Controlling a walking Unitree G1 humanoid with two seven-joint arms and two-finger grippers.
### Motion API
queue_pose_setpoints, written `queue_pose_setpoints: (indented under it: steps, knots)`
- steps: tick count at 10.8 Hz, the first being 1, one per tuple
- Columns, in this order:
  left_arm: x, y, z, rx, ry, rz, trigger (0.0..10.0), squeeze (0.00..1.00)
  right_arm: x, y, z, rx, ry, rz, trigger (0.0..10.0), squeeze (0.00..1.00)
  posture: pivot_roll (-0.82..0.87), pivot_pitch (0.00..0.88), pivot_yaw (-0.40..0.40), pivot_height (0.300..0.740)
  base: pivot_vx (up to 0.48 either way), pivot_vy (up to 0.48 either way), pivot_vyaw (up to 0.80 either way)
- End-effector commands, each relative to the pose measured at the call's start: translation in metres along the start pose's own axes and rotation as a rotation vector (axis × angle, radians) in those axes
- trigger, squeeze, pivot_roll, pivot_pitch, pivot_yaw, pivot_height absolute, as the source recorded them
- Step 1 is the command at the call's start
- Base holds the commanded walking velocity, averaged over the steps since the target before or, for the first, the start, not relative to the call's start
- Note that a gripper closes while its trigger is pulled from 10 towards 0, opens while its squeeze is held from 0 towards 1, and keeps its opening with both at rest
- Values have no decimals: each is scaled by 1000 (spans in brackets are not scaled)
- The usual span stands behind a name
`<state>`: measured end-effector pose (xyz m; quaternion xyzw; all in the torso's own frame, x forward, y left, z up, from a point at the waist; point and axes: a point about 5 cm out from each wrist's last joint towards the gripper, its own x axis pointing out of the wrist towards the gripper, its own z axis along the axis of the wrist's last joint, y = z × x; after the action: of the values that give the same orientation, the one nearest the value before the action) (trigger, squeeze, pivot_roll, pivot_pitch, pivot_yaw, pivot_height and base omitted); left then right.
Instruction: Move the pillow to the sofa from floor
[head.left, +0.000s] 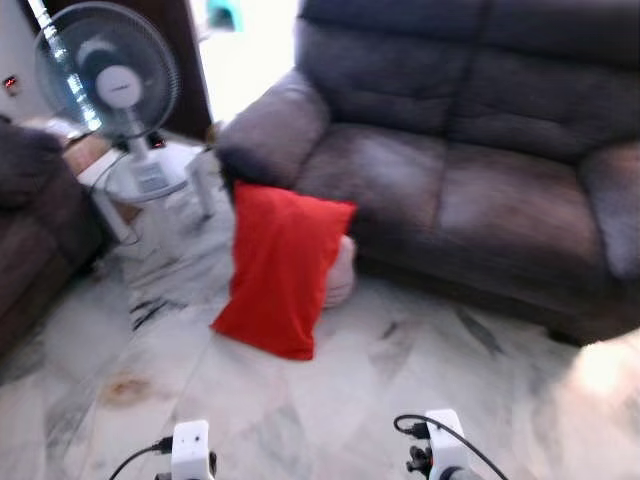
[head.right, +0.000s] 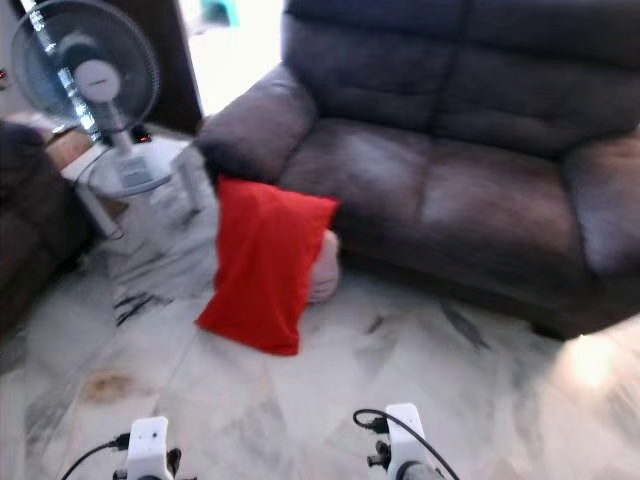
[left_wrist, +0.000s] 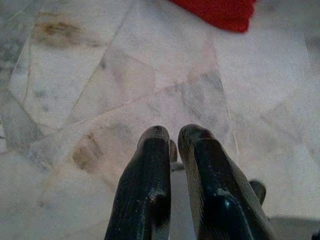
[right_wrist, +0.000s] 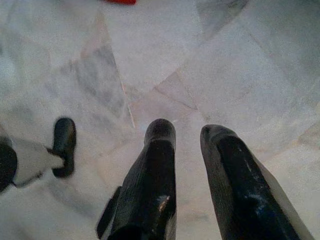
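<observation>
In the left eye view, the red pillow (head.left: 281, 268) stands on the marble floor (head.left: 400, 380), tilted, and its top edge leans against the front of the dark sofa (head.left: 470, 180), just below the sofa's left armrest. A pale cushion (head.left: 340, 270) sits between the pillow and the sofa base. A standing fan (head.left: 110, 90) is beside that armrest, on the side away from the seat. The sofa seat is free. The tops of both arms show at the bottom edge, well apart from the pillow.

The right eye view shows the same scene.

In the left wrist view, the left gripper (left_wrist: 172, 137) hangs over the bare floor with its 2 fingers almost together and nothing between them; one corner of the pillow is beyond the tips.

In the right wrist view, the right gripper (right_wrist: 187, 132) is also over the floor, with a small gap between its 2 fingers, holding nothing.

I judge that the task is not yet begun: the pillow is not gripped or lifted. The approach, the grasp, the lift and the placing on the seat are all left.
</observation>
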<state>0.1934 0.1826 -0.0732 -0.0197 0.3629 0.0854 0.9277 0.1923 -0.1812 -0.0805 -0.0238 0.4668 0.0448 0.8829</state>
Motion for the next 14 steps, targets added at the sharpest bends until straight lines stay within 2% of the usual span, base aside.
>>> queue_pose_setpoints:
  steps: [1,2,6,7,8,9,11,12,14]
  knots:
    - [-3,5,-8,3,26,20,10000,0,0,-4,3,-8,-4,-7,10000,0,88,98,-57,740,311,0,800]
    - [-3,5,-8,4,26,20,10000,0,-1,-8,2,33,-1,-12,10000,0,88,99,-57,740,315,0,0]
    - [-3,5,-9,4,28,18,10000,0,-3,-16,1,21,-5,-18,10000,0,85,101,-59,740,313,0,0]
    - [-3,5,-9,5,28,18,10000,0,-3,-16,2,-15,-6,-13,10000,0,85,101,-59,740,311,0,0]
    - [-3,5,-9,5,28,18,10000,0,-2,-15,2,-28,-7,-13,10000,0,86,101,-59,740,315,0,800]
    - [-3,5,-9,5,28,18,10000,0,-2,-10,1,-3,-3,-10,10000,0,84,103,-58,740,311,0,694]
    - [-3,5,-8,7,28,18,10000,0,-1,-6,1,24,-5,-11,10000,0,84,102,-56,740,311,0,0]
    - [-3,5,-8,8,28,18,10000,0,0,-3,1,4,-5,-4,10000,0,84,102,-56,740,315,0,0]
    - [-2,5,-8,9,27,17,10000,0,0,-2,2,-18,-3,7,10000,0,84,103,-55,740,311,0,759]
